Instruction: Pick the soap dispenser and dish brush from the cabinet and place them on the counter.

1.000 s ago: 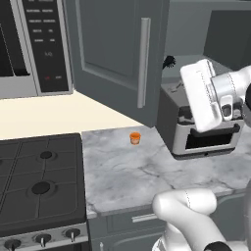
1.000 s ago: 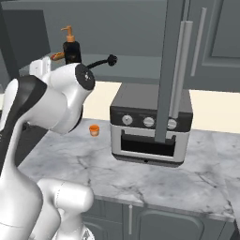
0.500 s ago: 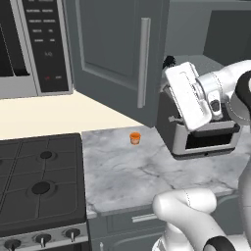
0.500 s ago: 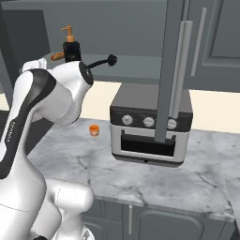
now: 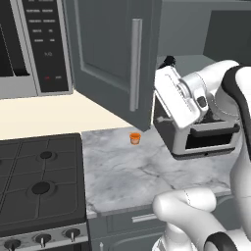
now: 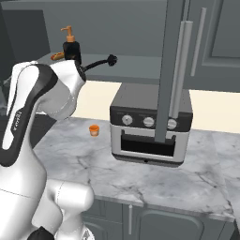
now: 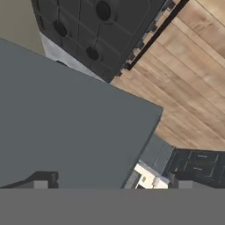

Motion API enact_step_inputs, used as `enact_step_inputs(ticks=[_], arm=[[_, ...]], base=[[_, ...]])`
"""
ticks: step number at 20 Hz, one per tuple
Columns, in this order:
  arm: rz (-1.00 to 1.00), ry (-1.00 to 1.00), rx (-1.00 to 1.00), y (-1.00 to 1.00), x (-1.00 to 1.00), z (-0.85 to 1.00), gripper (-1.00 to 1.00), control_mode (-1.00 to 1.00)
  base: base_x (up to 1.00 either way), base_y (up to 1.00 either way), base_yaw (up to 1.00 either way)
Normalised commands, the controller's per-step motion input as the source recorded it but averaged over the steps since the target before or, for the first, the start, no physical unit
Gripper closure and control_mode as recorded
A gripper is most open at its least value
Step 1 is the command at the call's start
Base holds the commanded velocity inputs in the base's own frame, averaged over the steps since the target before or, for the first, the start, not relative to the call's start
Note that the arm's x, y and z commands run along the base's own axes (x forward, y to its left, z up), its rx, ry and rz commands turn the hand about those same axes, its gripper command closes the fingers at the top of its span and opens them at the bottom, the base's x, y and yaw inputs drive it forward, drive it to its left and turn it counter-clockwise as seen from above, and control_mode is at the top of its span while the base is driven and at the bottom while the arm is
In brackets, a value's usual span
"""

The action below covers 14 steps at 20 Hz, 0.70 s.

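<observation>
Keep the gripper (image 7: 110, 180) wide; swing it toward the soap (image 6: 71, 46), at 9 o'clock from the brush (image 6: 100, 63).

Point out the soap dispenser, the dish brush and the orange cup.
soap dispenser (image 6: 71, 49), right base view, on its dark body.
dish brush (image 6: 111, 59), right base view, on its bristled head.
orange cup (image 5: 135, 138), left base view, on its side wall.

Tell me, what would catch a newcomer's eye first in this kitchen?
Probably the big white robot arm, bent up toward the open grey-blue cabinet above the marble counter. On the cabinet's shelf stand a black soap dispenser with an orange pump and a dish brush lying beside it. A tiny orange cup sits on the counter near a toaster oven.
</observation>
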Motion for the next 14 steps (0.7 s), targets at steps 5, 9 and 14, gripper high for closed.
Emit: enact_step_inputs(ticks=[5, 9, 14], arm=[[0.09, 0.13, 0.01, 0.41, -0.08, -0.04, -1.0, -1.0], [-0.03, 0.04, 0.0, 0.46, -0.09, -0.13, -1.0, -1.0], [-0.12, -0.07, 0.0, 0.29, -0.02, -0.1, -1.0, -1.0]], base=[[0.0, 0.0, 0.0], [0.0, 0.0, 0.0], [0.0, 0.0, 0.0]])
